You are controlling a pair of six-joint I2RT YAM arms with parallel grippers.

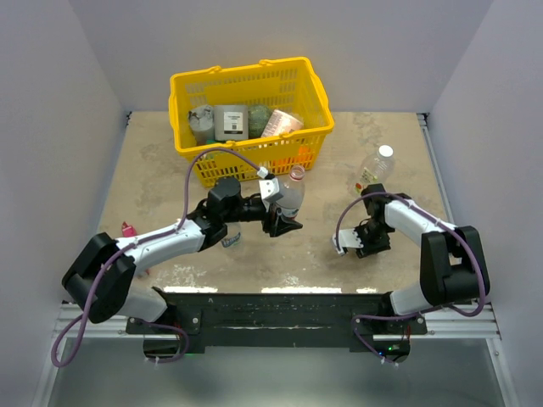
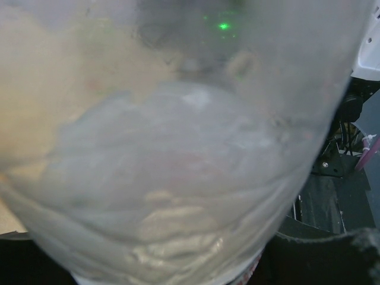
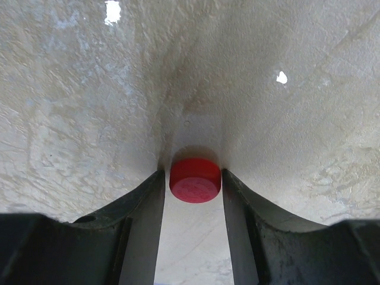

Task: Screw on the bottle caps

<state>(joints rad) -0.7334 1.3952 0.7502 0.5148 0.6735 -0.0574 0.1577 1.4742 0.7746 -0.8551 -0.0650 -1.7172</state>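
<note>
Near edge: both arm bases are bolted to a dark rail, and beyond it lies a worn, mottled beige table (image 1: 161,170) closed in by pale grey walls on the left, right and far sides. On the right, the right gripper (image 1: 359,244) points down at the surface. In the right wrist view its fingers (image 3: 139,219) flank the red cap (image 3: 195,180), which lies flat on the table close against both inner faces; whether they actually press it cannot be told. Bare tabletop separates this gripper from the left gripper (image 1: 286,222), which is clenched on a clear bottle (image 1: 293,195) near the table's centre, the bottle's wall filling the left wrist view. A small pink object (image 1: 127,229) lies by the left arm. Farther right, apart from both grippers, is a second bottle (image 1: 373,170) bearing a white cap (image 1: 386,152). Farthest, a yellow basket (image 1: 316,140) of goods sits just behind the held bottle.
</note>
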